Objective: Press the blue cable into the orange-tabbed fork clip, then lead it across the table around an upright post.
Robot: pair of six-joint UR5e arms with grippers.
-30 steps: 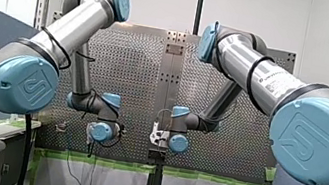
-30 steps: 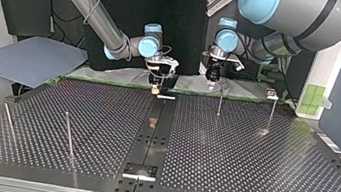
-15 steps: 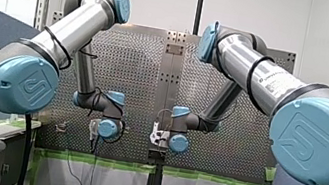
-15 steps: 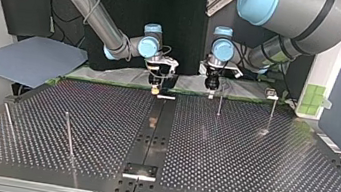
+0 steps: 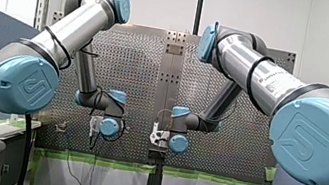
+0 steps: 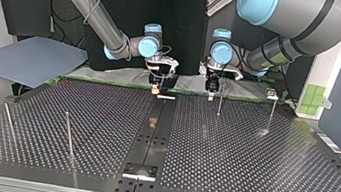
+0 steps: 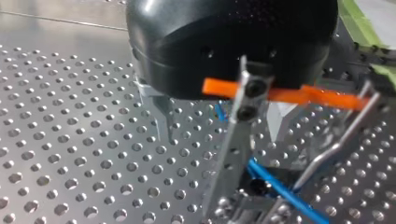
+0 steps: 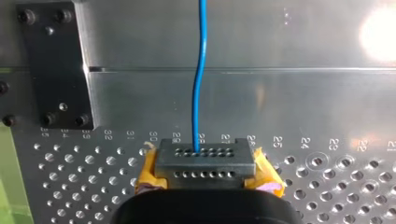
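- Over the last second, the left gripper [image 6: 211,87] has slid from the upper right of the top view toward its centre and risen a little higher. In the front view its wrist has likewise moved in toward the middle.
- Its metal fingers [image 7: 159,119] stand apart and grip nothing. The fork clip [image 7: 236,140] with its orange tab [image 7: 322,98] stands just ahead of them.
- The blue cable [image 7: 280,191] runs low past the clip's base. Whether it sits between the prongs cannot be told.
- The right gripper [image 6: 158,88], upper centre of the top view, has not moved. Its yellow pads [image 8: 149,173] are clamped on a perforated grey block [image 8: 205,158], and the cable leaves that block straight ahead.
- Judged from this, the press into the clip is being lined up, not finished.
- The upright post [image 6: 70,135], lower left of the top view, is well apart from both grippers, so routing looks not yet begun.
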